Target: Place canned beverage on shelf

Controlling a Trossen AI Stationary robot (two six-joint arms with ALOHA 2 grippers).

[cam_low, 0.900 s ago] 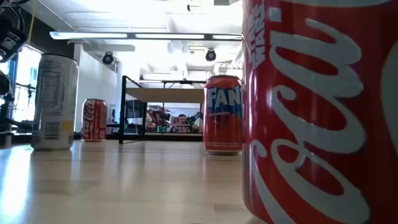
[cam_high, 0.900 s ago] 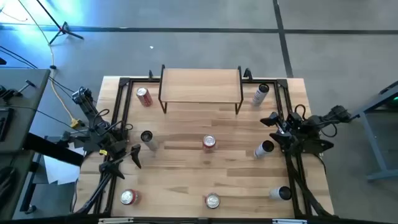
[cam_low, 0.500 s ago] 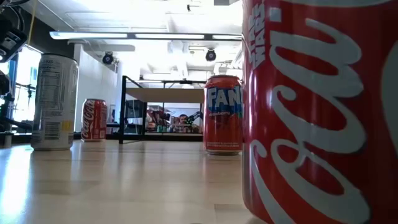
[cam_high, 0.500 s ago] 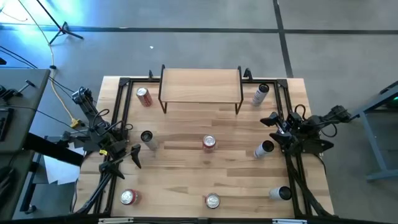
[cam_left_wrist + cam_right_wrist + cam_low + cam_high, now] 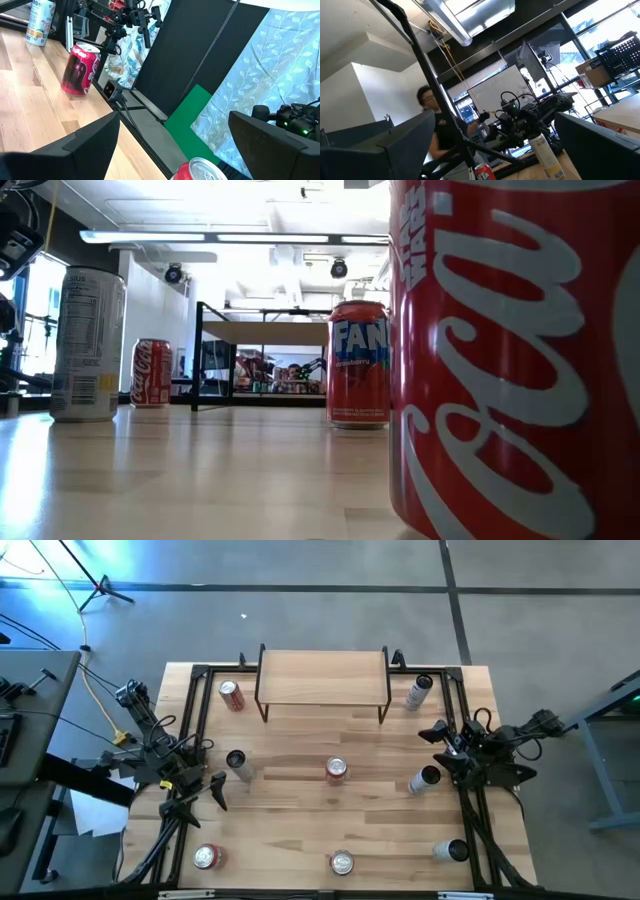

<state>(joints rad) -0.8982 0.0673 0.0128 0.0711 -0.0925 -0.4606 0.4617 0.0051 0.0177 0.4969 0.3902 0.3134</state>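
Note:
The shelf [image 5: 322,676], a light wood plank on thin black legs, stands at the table's far middle with nothing on it. Several cans stand upright on the tabletop: a red one [image 5: 336,770] at the centre, a red one [image 5: 232,695] and a white one [image 5: 419,692] beside the shelf's two ends, and others along the near edge. My left gripper [image 5: 200,795] is open at the table's left edge, near a dark-topped can [image 5: 238,762]. At the right edge my right gripper [image 5: 445,748] is open beside a white can [image 5: 425,778]. Neither has anything between its fingers.
Black frame rails [image 5: 196,710] run along the table's left, right and far sides. In the low view a large red can [image 5: 510,360] fills the right side, with a Fanta can [image 5: 358,365] and a white can [image 5: 88,345] farther back. A person [image 5: 437,125] shows beyond the table.

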